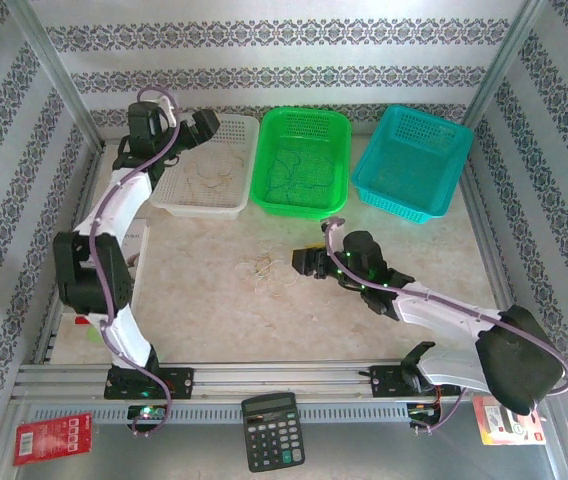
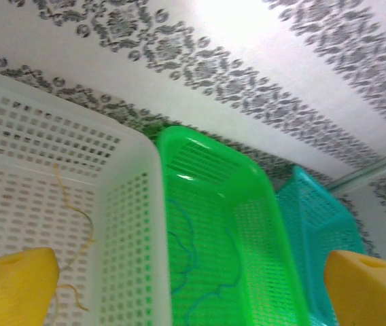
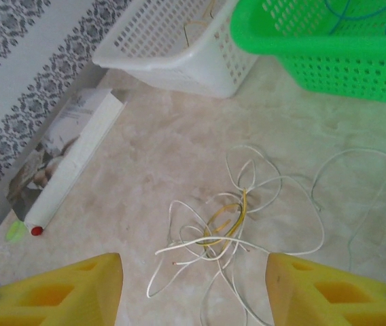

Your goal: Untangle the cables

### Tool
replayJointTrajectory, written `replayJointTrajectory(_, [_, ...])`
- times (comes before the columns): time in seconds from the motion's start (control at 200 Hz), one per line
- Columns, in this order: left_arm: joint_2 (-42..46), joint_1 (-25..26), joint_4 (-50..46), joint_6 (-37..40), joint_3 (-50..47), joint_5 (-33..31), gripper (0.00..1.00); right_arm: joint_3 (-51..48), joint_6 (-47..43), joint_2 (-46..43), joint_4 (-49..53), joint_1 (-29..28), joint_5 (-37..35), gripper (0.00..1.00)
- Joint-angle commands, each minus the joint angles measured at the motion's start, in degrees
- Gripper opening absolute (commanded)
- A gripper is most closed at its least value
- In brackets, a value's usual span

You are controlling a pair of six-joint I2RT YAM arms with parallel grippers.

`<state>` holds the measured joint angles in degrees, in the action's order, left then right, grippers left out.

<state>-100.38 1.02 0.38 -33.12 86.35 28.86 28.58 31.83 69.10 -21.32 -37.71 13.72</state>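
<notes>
1. Right wrist view: thin, curly whitish-tan cables [image 3: 227, 224] lay tangled near the perforated white basket [image 3: 179, 47].
2. My right gripper [image 3: 193, 292] stood parted, empty.
3. My left gripper [image 2: 193, 288] gaped wide over that basket, empty.

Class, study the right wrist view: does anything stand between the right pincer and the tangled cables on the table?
Nothing visible does. The tangled cables lie on the bare table directly in front of the right pincer, which is open and holds nothing.
</notes>
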Motion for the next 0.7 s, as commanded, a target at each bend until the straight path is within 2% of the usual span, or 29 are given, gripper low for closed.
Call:
replayJointTrajectory(0.0, [5.8, -0.3, 4.1, -4.2, -6.0, 3.6, 1.0, 2.4, -1.4, 1.6, -0.1, -0.9, -1.9, 0.58])
replayJointTrajectory(0.135, [12.7, 0.5, 6.3, -7.0, -15.0, 5.7, 1.0, 3.2, -1.3, 2.6, 1.5, -1.2, -4.1, 0.58])
replayJointTrajectory(0.3, [22.3, 3.2, 6.5, -7.9, -27.5, 5.2, 1.0, 4.7, -1.3, 3.0, 5.1, -0.1, -6.3, 0.58])
replayJointTrajectory(0.5, [32.3, 9.6, 2.2, -5.3, -40.2, -3.1, 1.0, 8.7, -4.2, 5.6, 10.7, 0.4, -6.3, 0.58])
replayJointTrajectory(0.694, [35.2, 16.4, 1.1, -5.8, -48.7, -11.3, 1.0, 14.0, -6.7, 10.8, 15.7, -0.7, -6.5, 0.58])
